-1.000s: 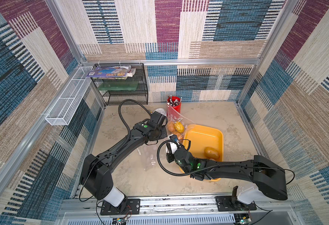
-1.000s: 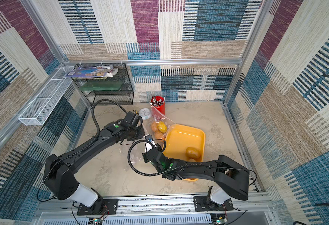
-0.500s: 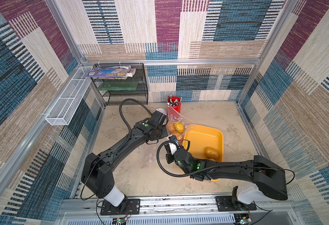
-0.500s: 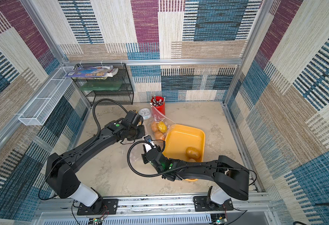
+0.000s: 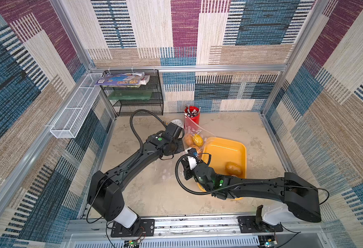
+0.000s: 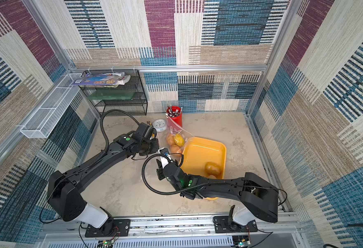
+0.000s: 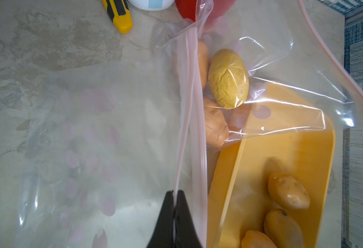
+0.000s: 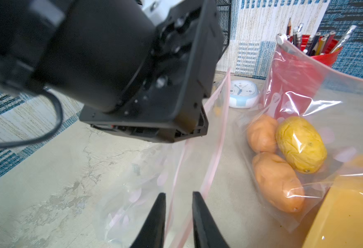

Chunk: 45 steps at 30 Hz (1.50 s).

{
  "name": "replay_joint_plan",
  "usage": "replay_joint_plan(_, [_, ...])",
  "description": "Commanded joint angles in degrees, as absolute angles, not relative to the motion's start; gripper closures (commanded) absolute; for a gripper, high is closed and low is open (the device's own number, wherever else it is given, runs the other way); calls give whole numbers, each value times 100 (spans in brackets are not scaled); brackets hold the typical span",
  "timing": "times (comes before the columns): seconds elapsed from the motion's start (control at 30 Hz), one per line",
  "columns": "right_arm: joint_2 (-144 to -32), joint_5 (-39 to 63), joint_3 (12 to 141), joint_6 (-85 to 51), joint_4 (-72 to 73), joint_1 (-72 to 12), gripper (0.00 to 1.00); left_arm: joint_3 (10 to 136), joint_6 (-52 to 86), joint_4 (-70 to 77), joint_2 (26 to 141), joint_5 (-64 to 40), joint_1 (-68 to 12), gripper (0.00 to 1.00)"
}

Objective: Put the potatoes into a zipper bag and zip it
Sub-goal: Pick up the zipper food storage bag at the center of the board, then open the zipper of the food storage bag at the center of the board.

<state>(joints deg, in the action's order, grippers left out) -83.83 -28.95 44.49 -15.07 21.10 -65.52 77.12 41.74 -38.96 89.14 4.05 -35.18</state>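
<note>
beside the yellow tray (image 5: 223, 150), my left gripper (image 7: 174, 193) clenches the bag (image 7: 111, 128) by its pink rim (image 7: 188, 75); the right gripper (image 8: 178, 194) straddles it, parted; i should spread the mouth.

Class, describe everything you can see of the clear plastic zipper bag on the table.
The clear plastic zipper bag is glossy and creased, printed with faint pink dots, with a pink zip strip along its open mouth. It lies on the beige table, one side draped over the rim of the yellow tray. Inside lie two tan-orange potatoes and one yellow potato. The left gripper is shut on one zip edge; the right gripper, open, straddles a zip edge.
</note>
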Motion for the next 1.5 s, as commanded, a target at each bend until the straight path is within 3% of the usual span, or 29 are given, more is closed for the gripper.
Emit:
replay_joint_plan(0.0, [-8196, -2767, 4363, -1614, 2289, -6498, 72, 7708, 4098, -3762, 8929, 312, -3523, 100])
replay_joint_plan(0.37, [-7954, -1973, 4128, -2175, 2162, -5696, 64, 7647, 4122, -3753, 8818, 355, -3519, 95])
replay_joint_plan(0.9, [-9502, -591, 5635, -2539, 1604, -4957, 60, 7621, 4147, -3753, 8769, 312, -3522, 94])
replay_joint_plan(1.07, [-9914, -656, 5949, -2673, 1390, -4888, 65, 7603, 4140, -3753, 8735, 310, -3524, 97])
replay_joint_plan(1.23, [-9812, -893, 5772, -2781, 1361, -4867, 85, 7586, 4123, -3792, 8697, 382, -3518, 99])
replay_joint_plan(1.47, [-9362, -1388, 4899, -3258, 1582, -4870, 86, 7469, 4126, -3797, 8477, 467, -3516, 100])
